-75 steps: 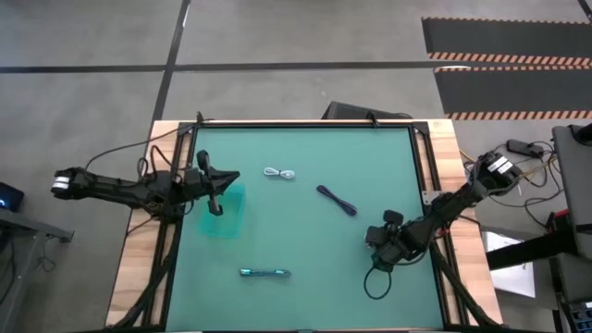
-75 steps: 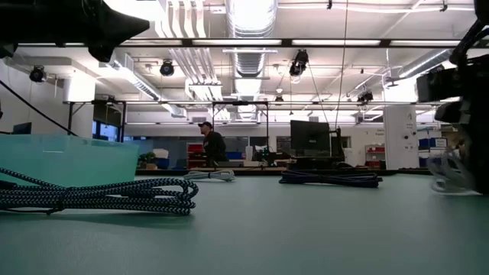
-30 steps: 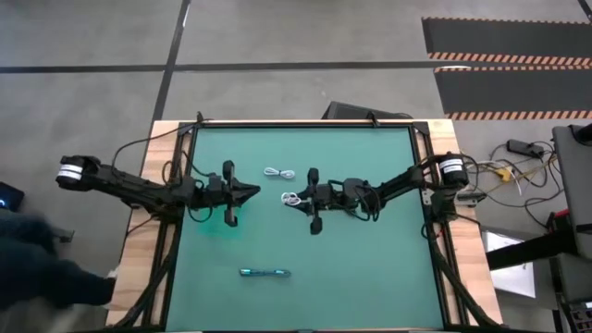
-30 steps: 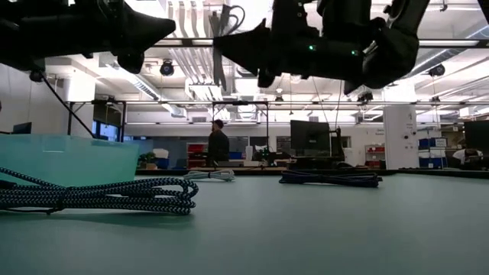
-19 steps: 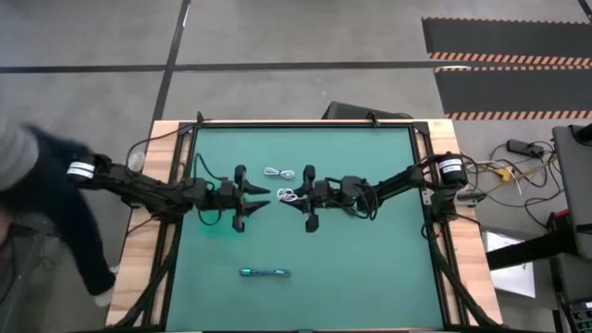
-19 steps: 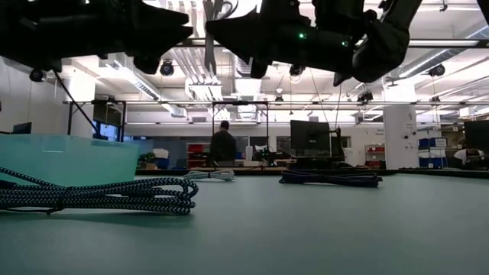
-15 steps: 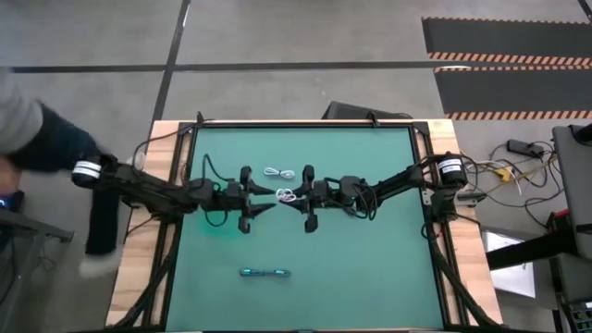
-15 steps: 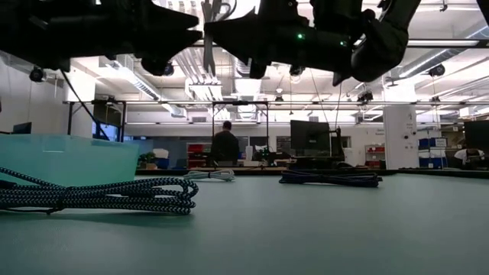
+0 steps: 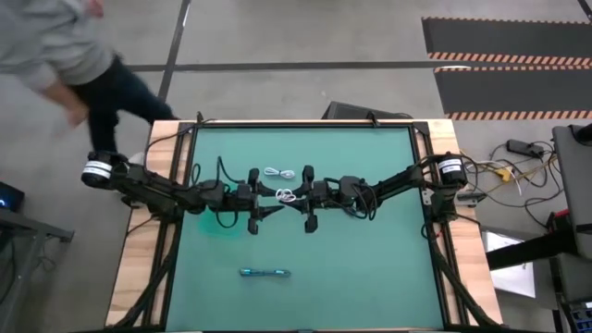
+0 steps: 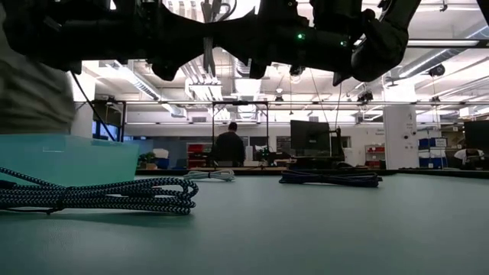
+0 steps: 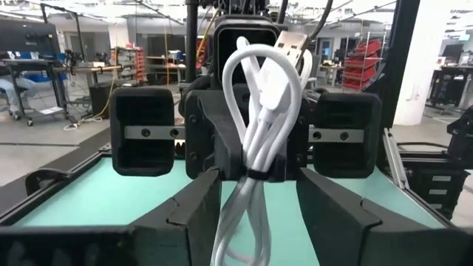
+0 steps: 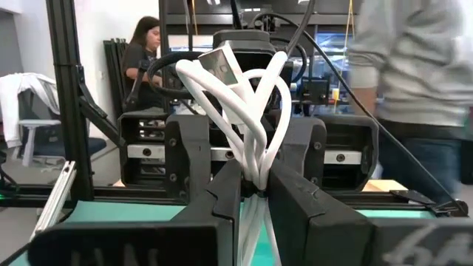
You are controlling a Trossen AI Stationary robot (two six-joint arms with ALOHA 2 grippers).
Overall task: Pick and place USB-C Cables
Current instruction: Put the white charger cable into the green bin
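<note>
A braided teal-blue cable bundle (image 10: 95, 195) lay at 9 o'clock on the worktop (image 10: 306, 229); both arms met overhead at 12 o'clock.

You've got a green table mat (image 9: 370, 268) w/ wood edging, centre frame. A person in a grey top (image 9: 55, 42) is upper left, blurred. A clear teal tub (image 10: 69, 156) is at left in the low view; it's prob. the teal patch (image 9: 218, 223) left of centre.

The left gripper (image 9: 268, 197) has travelled from over the tub by the left edge to mid-table — its spread fingers now flank the white cable (image 9: 289, 195) the right gripper (image 9: 294, 196) grips
</note>
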